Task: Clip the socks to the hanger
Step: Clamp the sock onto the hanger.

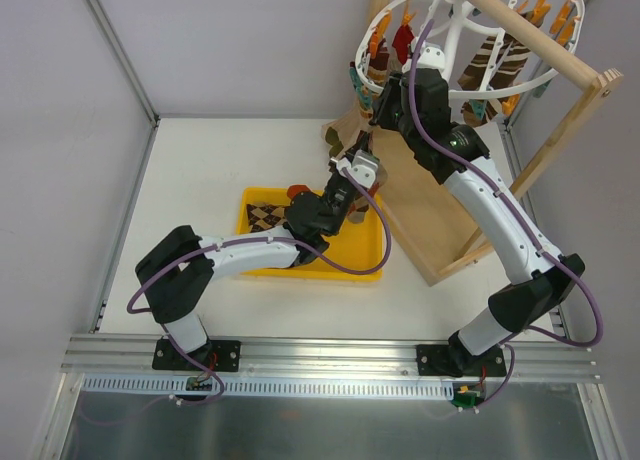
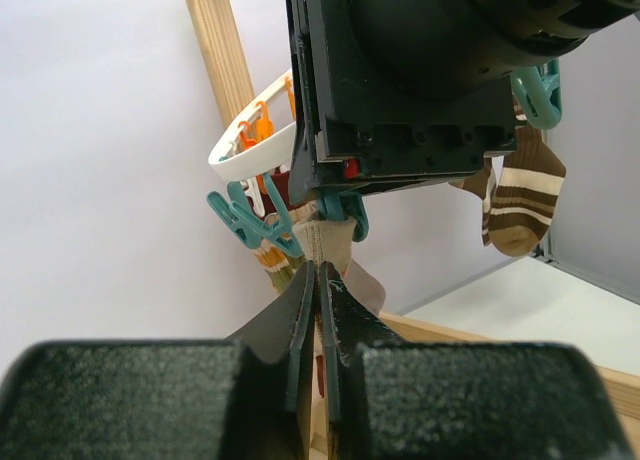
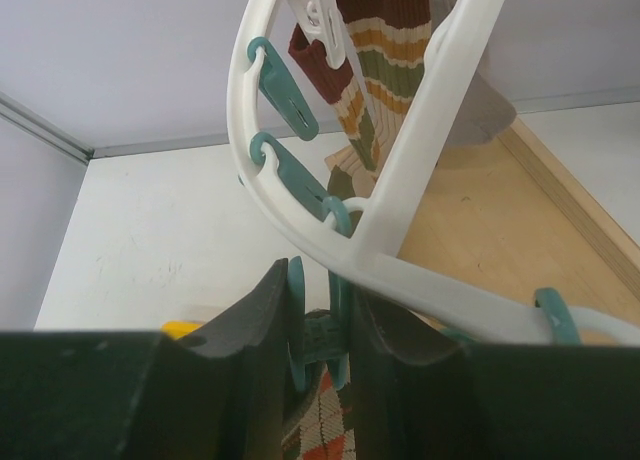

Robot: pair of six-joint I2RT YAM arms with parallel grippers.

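A yellow tray (image 1: 365,232) sits near the middle of the counter (image 1: 220,170), a little left of centre. An argyle sock (image 1: 265,216) lies in its far left corner.

The left gripper (image 2: 318,270) reaches past the tray's far edge and is raised toward the far right corner. Its jaws are pressed together on the beige ribbed cuff of a held sock (image 2: 325,238), which points up at the hanger's underside.

Just beyond and above it is the right gripper (image 3: 318,290). Its jaws are squeezed onto a teal clothespin (image 3: 312,342) that dangles from the near rim of the hanger (image 3: 245,90). Argyle fabric shows directly below that pin.

The white hanger hangs over the counter's far right corner from the rod of a wooden stand (image 1: 530,45). Other teal and orange pins hang along its ring. Striped socks (image 3: 375,70) are already clipped on its far side, hanging free.
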